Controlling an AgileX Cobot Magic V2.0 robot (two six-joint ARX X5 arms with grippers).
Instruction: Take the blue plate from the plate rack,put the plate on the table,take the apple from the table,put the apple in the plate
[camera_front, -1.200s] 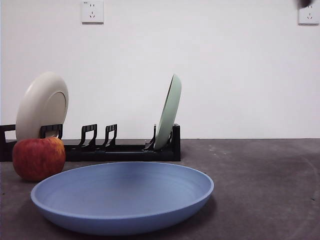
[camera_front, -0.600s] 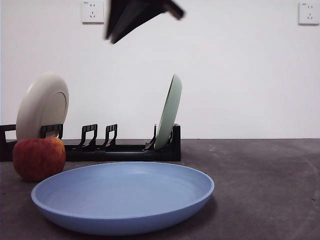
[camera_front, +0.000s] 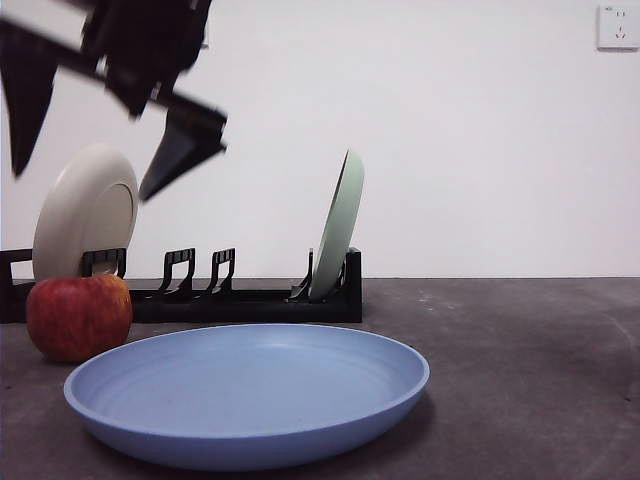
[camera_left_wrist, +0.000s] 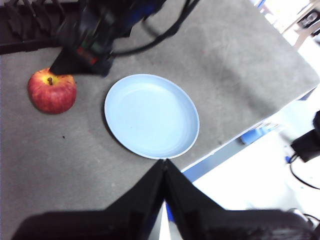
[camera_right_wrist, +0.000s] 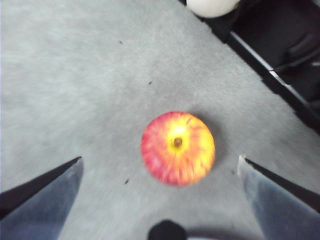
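Jaws of right gripper (camera_right_wrist: 160, 165) are spread wide above the apple (camera_right_wrist: 178, 148), framed for a top grasp. Blue plate (camera_front: 247, 392) is set flat on counter (camera_front: 530, 360) beside it. Left gripper (camera_left_wrist: 164, 167) is held pinched together, still moving.

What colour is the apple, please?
Red with yellow-orange streaks near the stem; the apple shows best in the right wrist view.

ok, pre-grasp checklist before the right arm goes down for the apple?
1. Blue plate flat on the table, out of the rack: ok.
2. Apple upright, stem up, apart from the plate: ok.
3. Right gripper jaws open wide: ok.
4. Apple centred between the jaws in the right wrist view: ok.
5. Left gripper jaws shut, pulled back off the plate: ok.
6. Clearance from the cream plate behind the apple: cannot tell.
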